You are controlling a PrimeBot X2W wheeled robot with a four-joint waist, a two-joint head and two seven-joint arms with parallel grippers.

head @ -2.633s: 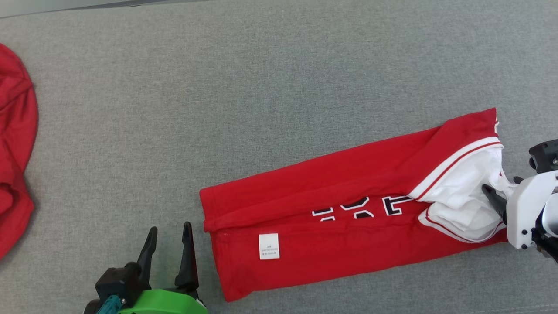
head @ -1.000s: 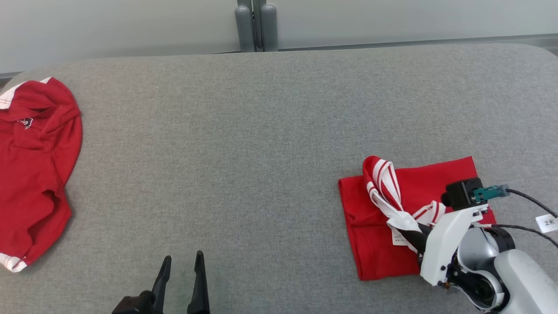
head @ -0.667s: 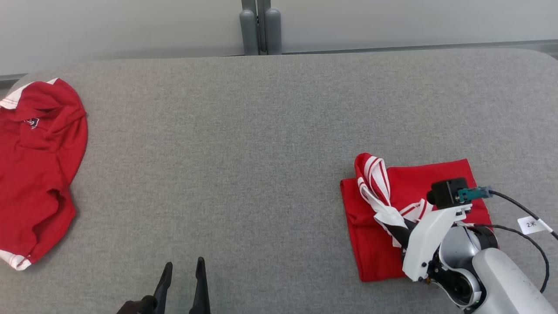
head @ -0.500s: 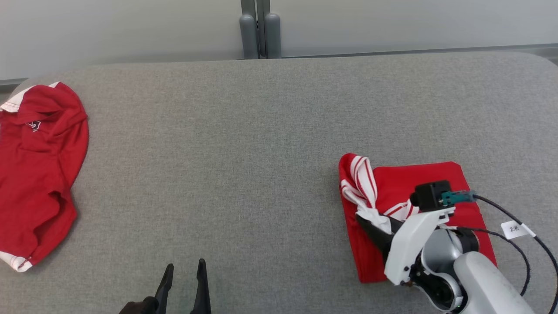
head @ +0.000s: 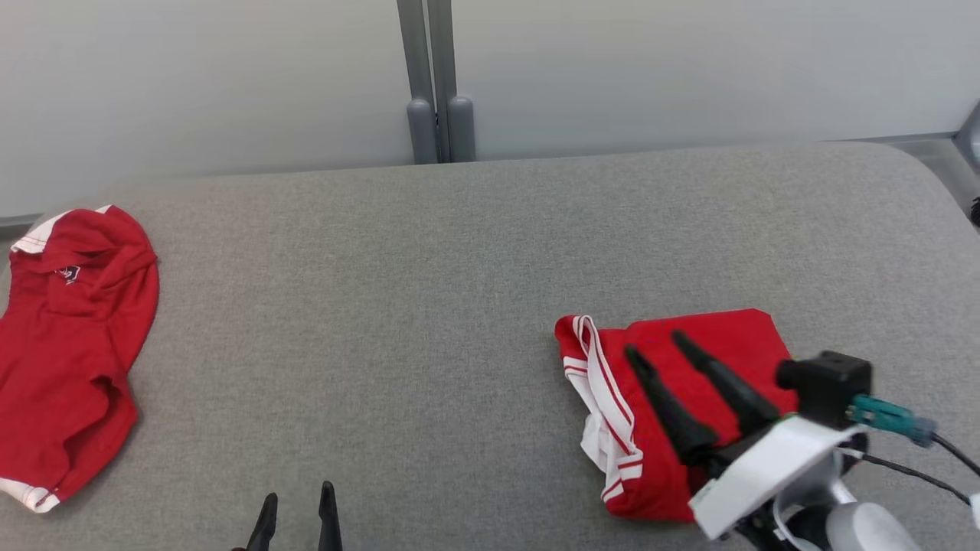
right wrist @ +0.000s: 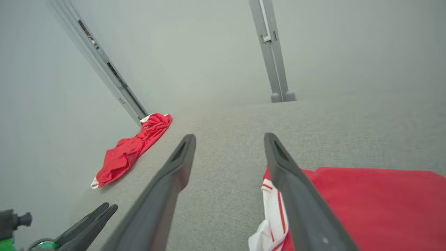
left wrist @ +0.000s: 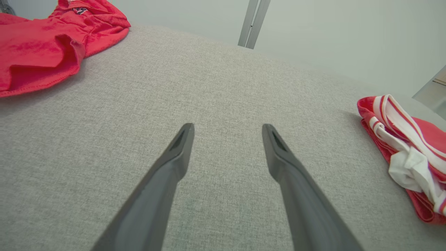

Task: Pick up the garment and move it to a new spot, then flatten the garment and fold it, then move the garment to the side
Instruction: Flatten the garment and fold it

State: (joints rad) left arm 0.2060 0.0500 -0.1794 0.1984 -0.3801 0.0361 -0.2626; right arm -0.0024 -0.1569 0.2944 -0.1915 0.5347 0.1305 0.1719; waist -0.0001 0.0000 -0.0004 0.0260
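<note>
The garment (head: 735, 337) is a red shirt with white striped trim. It lies folded into a rough square on the right of the grey padded table (head: 429, 306), with the trim bunched along its left edge. My right gripper (head: 654, 344) hovers over it, open, with nothing between its fingers. In the right wrist view the right gripper (right wrist: 230, 138) is spread wide, and the garment (right wrist: 366, 198) sits under the right finger. My left gripper (head: 298, 496) stands open at the table's near edge. The left wrist view shows the left gripper (left wrist: 227, 129) empty over bare cloth and the garment (left wrist: 400, 139) far off to the right.
A second red garment (head: 69, 344) lies crumpled at the table's far left edge. It also appears as the crumpled garment (left wrist: 45, 42) in the left wrist view. A grey post (head: 432, 115) stands behind the table against a pale wall. The table's right corner curves away near my right arm.
My right gripper has moved off the white striped trim, which now lies along the garment's left edge. The gripper rose a good way. The head camera has tilted up.
</note>
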